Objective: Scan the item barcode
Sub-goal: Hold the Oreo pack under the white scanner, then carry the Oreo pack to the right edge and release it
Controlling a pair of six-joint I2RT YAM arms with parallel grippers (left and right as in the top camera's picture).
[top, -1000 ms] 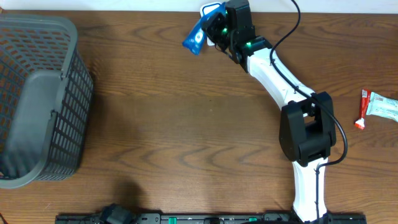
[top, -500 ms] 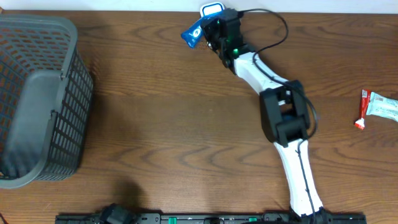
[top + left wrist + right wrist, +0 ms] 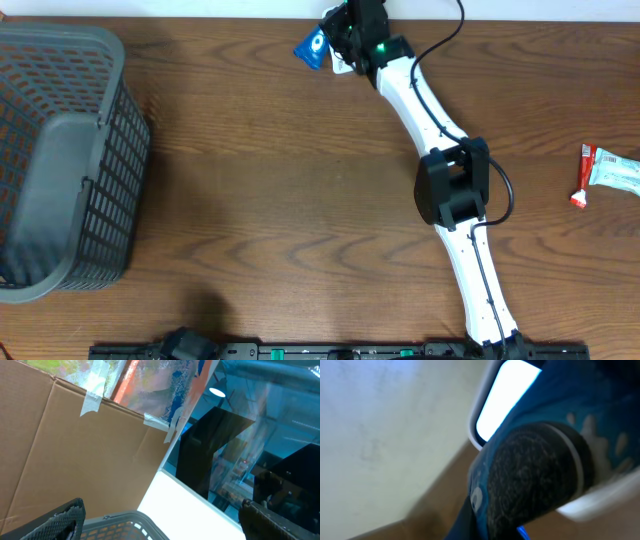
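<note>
Lighting was even across the brown wooden counter [image 3: 250, 200]. The right wrist view was blurred, with a glaring white rectangular panel [image 3: 507, 395].

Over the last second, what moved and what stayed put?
The right arm stretched out, carrying the blue packet, clamped in the right gripper, slightly farther toward the white scanner at the far side. Nothing was grabbed or released. The basket and the red-and-white wrapper stayed where they were.
</note>
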